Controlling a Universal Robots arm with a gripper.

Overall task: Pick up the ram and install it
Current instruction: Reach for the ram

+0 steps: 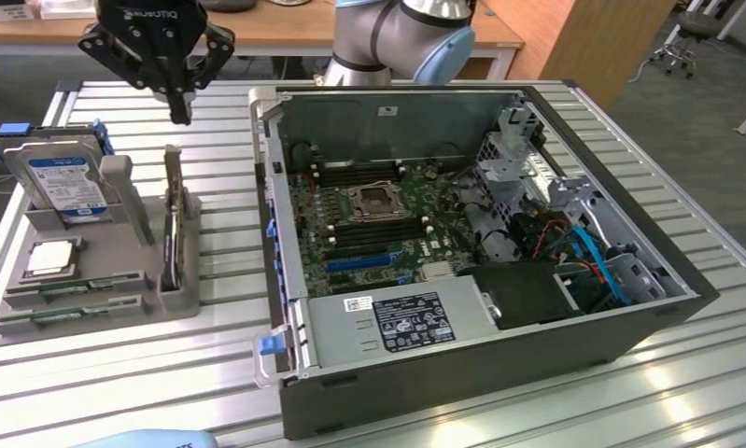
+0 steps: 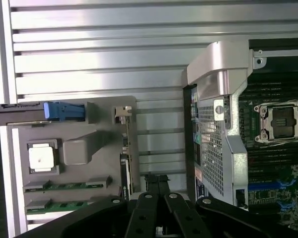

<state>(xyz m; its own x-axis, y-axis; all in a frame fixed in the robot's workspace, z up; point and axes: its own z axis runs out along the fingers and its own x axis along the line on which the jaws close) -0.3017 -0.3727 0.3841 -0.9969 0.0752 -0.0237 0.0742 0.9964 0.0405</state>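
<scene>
Black gripper [image 1: 179,114], silver arm [image 1: 370,37], blue cap [image 1: 453,53]

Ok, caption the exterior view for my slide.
Gripper hovers by the gray parts holder holding ram sticks, beside the open computer case.

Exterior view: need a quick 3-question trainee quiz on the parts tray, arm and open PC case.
1. True or false: the black gripper hangs over the open black computer case.
2. Which part lies in the grey plastic tray between the blue-labelled silver hard drive and the two long green ram sticks? A) square silver processor chip B) cooling fan C) screwdriver
3. Fill in: the green motherboard's processor socket is ____.
Key: 1 false, it hangs by the tray, outside the case; 2 A; 3 empty.
</scene>
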